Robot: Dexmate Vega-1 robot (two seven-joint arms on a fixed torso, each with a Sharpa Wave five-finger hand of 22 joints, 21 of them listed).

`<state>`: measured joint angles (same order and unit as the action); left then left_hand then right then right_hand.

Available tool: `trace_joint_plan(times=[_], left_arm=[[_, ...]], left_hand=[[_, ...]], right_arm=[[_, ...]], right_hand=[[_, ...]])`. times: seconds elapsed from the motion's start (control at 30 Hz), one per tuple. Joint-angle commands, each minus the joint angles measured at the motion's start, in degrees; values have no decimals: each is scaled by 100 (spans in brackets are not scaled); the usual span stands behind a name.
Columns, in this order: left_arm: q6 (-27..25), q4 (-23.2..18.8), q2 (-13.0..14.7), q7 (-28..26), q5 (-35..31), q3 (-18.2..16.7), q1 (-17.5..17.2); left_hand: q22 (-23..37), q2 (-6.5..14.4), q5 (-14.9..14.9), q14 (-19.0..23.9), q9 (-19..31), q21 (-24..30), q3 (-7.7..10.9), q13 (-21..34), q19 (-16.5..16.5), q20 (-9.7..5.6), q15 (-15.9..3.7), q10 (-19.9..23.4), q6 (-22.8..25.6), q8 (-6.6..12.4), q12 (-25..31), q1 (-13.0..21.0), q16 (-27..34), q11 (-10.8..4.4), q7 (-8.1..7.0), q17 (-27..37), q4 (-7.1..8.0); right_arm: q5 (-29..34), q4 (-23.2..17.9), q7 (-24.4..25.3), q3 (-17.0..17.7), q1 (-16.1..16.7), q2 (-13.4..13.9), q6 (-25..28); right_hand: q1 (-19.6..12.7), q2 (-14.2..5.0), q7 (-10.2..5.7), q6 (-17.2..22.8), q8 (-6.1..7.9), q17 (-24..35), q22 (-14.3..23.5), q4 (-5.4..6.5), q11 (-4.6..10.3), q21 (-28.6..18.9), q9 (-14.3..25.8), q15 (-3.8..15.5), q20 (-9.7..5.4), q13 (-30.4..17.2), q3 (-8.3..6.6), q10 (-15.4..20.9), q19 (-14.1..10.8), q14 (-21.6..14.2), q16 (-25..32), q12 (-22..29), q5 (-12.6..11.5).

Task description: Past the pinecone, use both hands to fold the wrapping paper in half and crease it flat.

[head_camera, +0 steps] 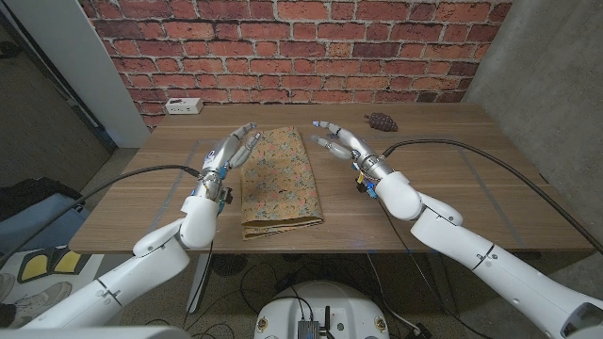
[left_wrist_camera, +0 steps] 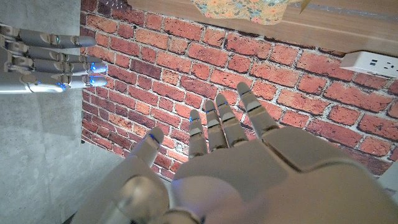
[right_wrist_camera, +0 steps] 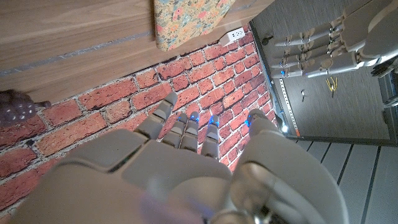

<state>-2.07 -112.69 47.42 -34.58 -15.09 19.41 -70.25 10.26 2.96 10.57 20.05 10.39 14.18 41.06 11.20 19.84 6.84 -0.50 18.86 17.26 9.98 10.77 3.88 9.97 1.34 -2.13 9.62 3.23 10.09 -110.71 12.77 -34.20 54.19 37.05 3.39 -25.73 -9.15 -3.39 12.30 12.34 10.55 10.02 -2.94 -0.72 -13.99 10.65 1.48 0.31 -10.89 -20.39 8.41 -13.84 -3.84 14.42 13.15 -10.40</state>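
The wrapping paper (head_camera: 279, 181) lies folded on the table (head_camera: 452, 179), a long narrow strip running from near the front edge toward the back, a little left of the middle. Its pattern is tan with small flowers, and the end nearest the front edge shows stacked layers slightly curled.

My left hand (head_camera: 233, 151) is held just beside the paper's left long edge, near its far end. Its fingers (head_camera: 247, 137) are straight and spread, pointing toward the back edge, and they hold nothing. The fingertips do not touch the paper. In the left wrist view the same hand (left_wrist_camera: 230, 155) shows its palm with the fingers fanned out against the brick wall (left_wrist_camera: 311, 99).

My right hand (head_camera: 341, 141) is on the other side of the paper, near its far right corner, apart from it. Its fingers (head_camera: 325, 126) are stretched and parted, pointing left across the table toward the paper, and they grip nothing either. In the right wrist view this hand (right_wrist_camera: 186, 162) shows its palm with the fingers apart.

The pinecone (head_camera: 381, 121) sits near the back edge of the table, to the right of the paper and just beyond my right hand. A white power strip (head_camera: 183, 106) lies at the back left corner, by the wall.
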Motion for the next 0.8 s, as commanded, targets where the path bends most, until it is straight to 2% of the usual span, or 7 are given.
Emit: trace_joint_plan(times=[0.03,0.33,0.57,0.7,0.8], left_arm=[[1198,468,-144,274,581,-325,-16],[2046,838,-149,710,1095,-593,-66],[2689,1163,-267,1051,1588,-768,-143],[2791,1256,-354,1229,1777,-816,-121],[2818,1303,-393,1398,1957,-845,-88]], left_hand=[[30,3,0,-18,17,-21,14,0,33,-20,-4,-34,-9,28,15,52,11,18,47,10,-48],[32,-1,-2,-29,16,-25,8,0,54,-36,-6,-68,-49,29,15,59,16,41,63,11,-76],[33,-10,-5,-18,16,-26,0,-1,72,-54,4,-66,-61,34,25,61,25,52,72,12,-94],[34,-20,-8,-7,15,-25,-9,-1,97,-66,-4,-53,-56,44,38,63,31,52,77,12,-115],[34,-18,-8,3,14,-26,-12,-2,114,-63,2,-63,-85,39,39,64,37,55,83,12,-128]], right_arm=[[-458,45,534,301,254,-231,-402],[-778,134,929,492,517,-463,-822],[-1143,511,1189,753,729,-646,-1633],[-1123,679,1467,913,810,-769,-1884],[-835,694,1813,960,894,-895,-2020]], right_hand=[[-21,-38,7,80,21,24,7,-47,-45,-17,7,-32,-22,-4,-23,90,-100,-112,31,39,-6],[-37,17,70,197,22,16,9,-107,-138,-25,5,-105,23,-4,-11,207,-208,-281,49,40,4],[-45,121,144,338,23,-4,9,-194,-221,-53,3,-193,123,-4,-5,362,-391,-501,50,47,5],[25,176,213,447,33,4,9,-193,-280,-71,2,-222,130,-3,26,477,-507,-633,56,57,1],[63,177,216,466,22,10,10,-183,-321,-64,2,-255,136,-3,32,519,-525,-708,64,55,-5]])
